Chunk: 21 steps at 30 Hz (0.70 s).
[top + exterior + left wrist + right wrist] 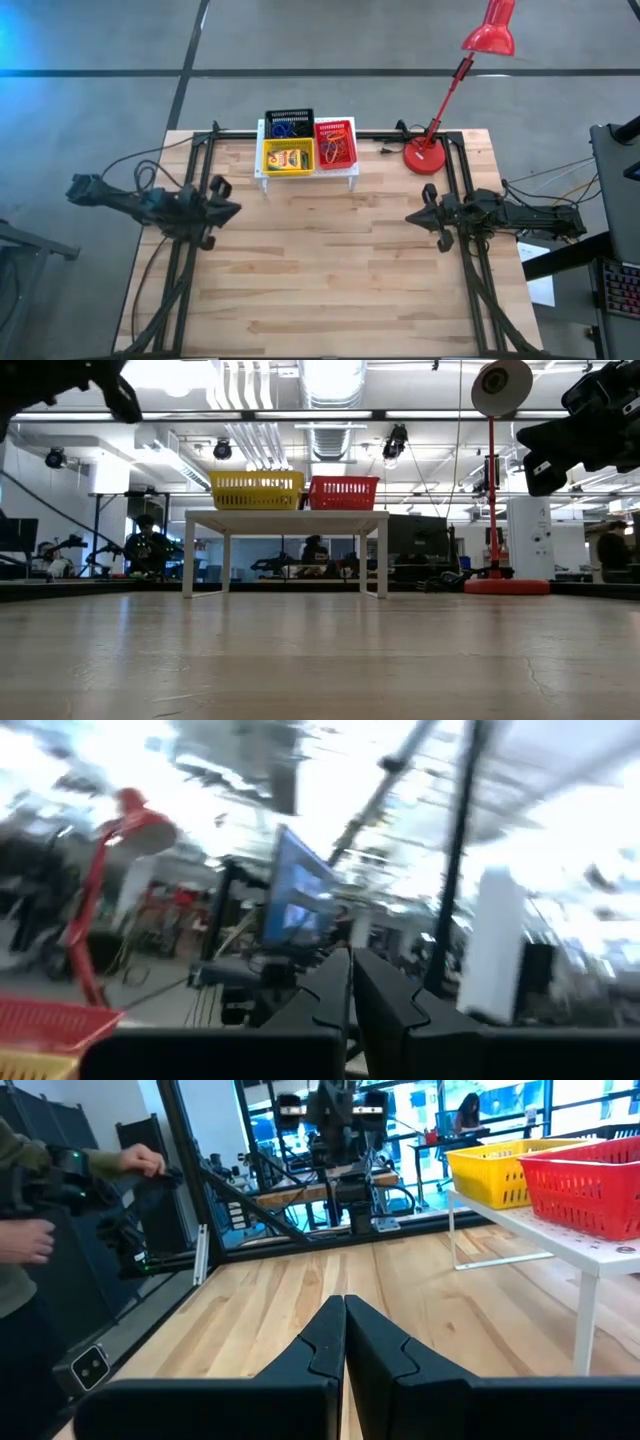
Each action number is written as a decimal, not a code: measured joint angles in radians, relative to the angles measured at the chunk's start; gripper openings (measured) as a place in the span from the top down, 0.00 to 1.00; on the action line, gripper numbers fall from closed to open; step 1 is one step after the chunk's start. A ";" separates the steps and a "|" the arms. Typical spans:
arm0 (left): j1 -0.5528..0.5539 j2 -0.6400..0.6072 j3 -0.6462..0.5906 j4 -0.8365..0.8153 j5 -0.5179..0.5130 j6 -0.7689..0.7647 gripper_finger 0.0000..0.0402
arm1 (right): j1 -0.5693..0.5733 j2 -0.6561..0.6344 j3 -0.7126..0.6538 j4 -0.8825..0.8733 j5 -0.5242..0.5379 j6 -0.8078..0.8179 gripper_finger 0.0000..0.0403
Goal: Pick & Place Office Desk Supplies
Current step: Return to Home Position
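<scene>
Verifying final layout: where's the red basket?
High view: the red basket sits on the white stand at the far edge of the table, right of the yellow basket and left of the lamp base.

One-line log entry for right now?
left gripper: fingers shut, empty, table left | right gripper: fingers shut, empty, table right | yellow basket, red basket, black basket: on white stand

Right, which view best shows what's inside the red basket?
The high view: looking straight down, it shows rubber bands inside the red basket. The low and right wrist views show only its mesh sides; the left wrist view, just a corner.
</scene>
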 joint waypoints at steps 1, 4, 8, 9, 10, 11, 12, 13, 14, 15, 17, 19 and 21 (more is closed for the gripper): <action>0.011 -0.038 -0.016 -0.023 0.036 0.032 0.94 | 0.000 0.000 0.000 0.000 0.000 0.001 0.98; 0.066 -0.135 -0.068 -0.067 0.076 0.044 0.94 | 0.000 0.000 0.000 0.000 0.000 0.000 0.98; 0.151 -0.253 -0.107 -0.164 0.155 0.042 0.95 | 0.000 0.000 0.000 -0.001 0.000 0.000 0.98; 0.174 -0.278 -0.107 -0.195 0.178 0.041 0.95 | 0.000 0.000 0.000 -0.001 0.000 0.000 0.98; 0.196 -0.302 -0.108 -0.231 0.202 0.042 0.95 | 0.000 0.000 0.000 -0.001 -0.001 0.000 0.98; 0.217 -0.328 -0.108 -0.268 0.226 0.042 0.95 | 0.000 0.000 0.000 -0.001 -0.001 0.000 0.98; 0.239 -0.355 -0.108 -0.311 0.241 0.042 0.95 | 0.000 0.000 0.000 -0.001 -0.001 0.000 0.98; 0.257 -0.382 -0.108 -0.364 0.258 0.041 0.95 | 0.000 0.000 0.000 -0.001 -0.001 0.000 0.98; 0.273 -0.407 -0.108 -0.429 0.280 0.041 0.95 | 0.000 0.000 0.000 0.000 -0.001 0.000 0.98; 0.286 -0.415 -0.108 -0.478 0.296 0.039 0.95 | 0.000 0.000 0.000 -0.001 -0.001 0.000 0.98; 0.297 -0.413 -0.108 -0.555 0.311 0.028 0.95 | 0.000 0.000 0.000 -0.001 -0.002 0.000 0.98; 0.296 -0.414 -0.109 -0.608 0.325 0.020 0.95 | 0.000 0.001 0.000 -0.001 -0.001 0.000 0.98; 0.296 -0.413 -0.109 -0.656 0.360 0.017 0.95 | 0.000 0.000 0.000 0.000 -0.001 0.000 0.98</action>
